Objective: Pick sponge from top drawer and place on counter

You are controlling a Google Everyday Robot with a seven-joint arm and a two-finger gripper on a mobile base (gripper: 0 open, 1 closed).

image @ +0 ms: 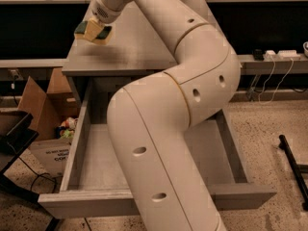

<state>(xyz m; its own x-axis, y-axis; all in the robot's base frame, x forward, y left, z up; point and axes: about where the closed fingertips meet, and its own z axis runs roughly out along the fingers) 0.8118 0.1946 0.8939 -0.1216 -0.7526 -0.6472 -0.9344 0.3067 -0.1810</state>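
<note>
The sponge (pixel 93 31), green on top of pale yellow foam, hangs in my gripper (pixel 96 27) just above the left part of the grey counter (pixel 130 47). The gripper is opening around the sponge, and its fingers are mostly hidden behind the sponge and the wrist. The top drawer (pixel 91 165) is pulled wide open below the counter, and the parts of its floor that show are bare. My large cream arm (pixel 163 114) crosses in front of the drawer and hides its middle.
A cardboard box (pixel 45 124) with bits inside stands on the floor left of the cabinet, with a black object (pixel 12 131) in front of it. A long bench (pixel 269 64) with a power strip (pixel 279 54) runs behind. A black bar (pixel 292 165) lies on the floor at right.
</note>
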